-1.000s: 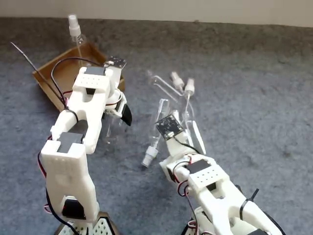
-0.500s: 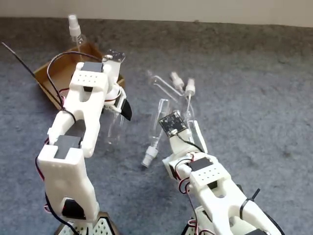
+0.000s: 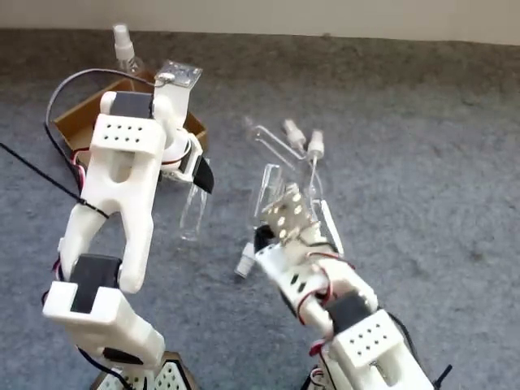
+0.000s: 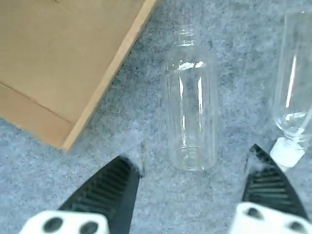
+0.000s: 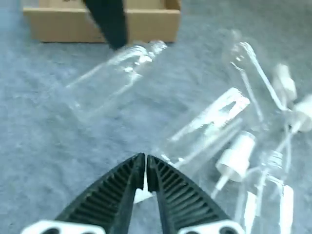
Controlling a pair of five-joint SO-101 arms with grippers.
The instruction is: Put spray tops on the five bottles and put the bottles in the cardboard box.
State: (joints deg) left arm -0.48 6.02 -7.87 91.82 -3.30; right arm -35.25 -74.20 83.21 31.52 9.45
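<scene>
The left gripper [image 4: 192,160] hangs spread wide over a capless bottle [image 4: 191,122] lying near the cardboard box [image 4: 63,58] at its ten o'clock, while the right gripper [image 5: 146,163], fingers pressed together, partly hides the hard-to-separate clear bottles [image 3: 272,183] at three o'clock.

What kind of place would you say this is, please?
Probably a small indoor workbench for robot trials: a grey carpet-like covering, a pale wall behind, and loose clear bottles beside a cardboard box.
</scene>
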